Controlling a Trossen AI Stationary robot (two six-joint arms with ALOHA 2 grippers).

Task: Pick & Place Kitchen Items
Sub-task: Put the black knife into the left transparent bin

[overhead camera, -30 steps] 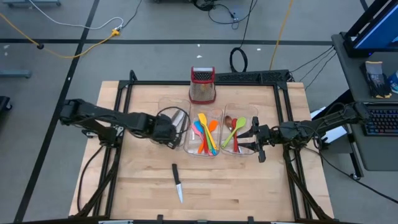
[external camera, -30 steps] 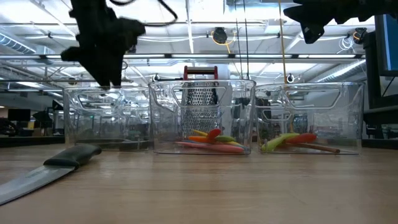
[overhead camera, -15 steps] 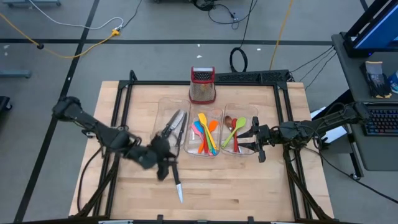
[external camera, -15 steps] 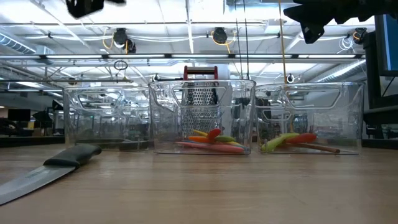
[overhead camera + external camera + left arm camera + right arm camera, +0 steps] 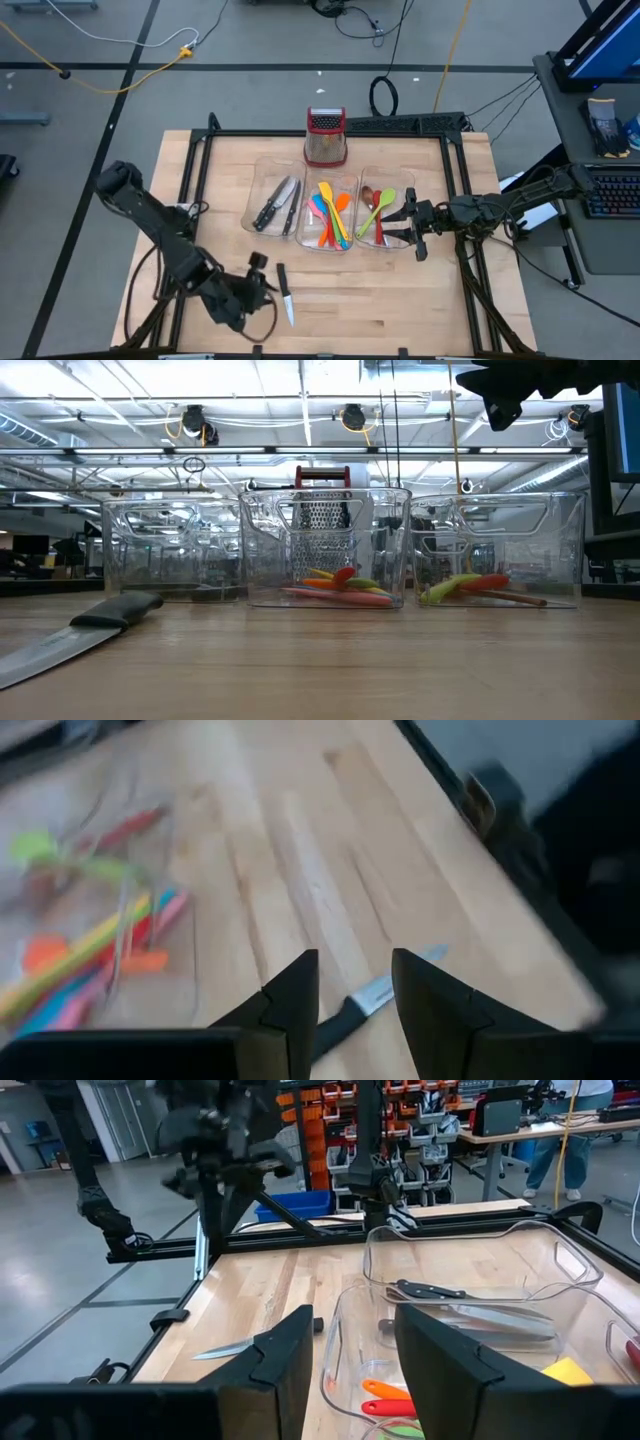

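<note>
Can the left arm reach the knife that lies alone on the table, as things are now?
Probably yes. The left gripper hangs open just beside the knife, whose handle shows between its fingers in the wrist view. Bare table surrounds the knife, and the bins stand farther back, so nothing blocks it.

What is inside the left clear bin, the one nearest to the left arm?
The left bin holds black-handled knives lying side by side. Their exact number cannot be told.

Left wrist view is motion-blurred: coloured utensils (image 5: 85,955) at left smear together; the knife (image 5: 375,1000) handle shows between the gripper fingers (image 5: 290,1005).
</note>
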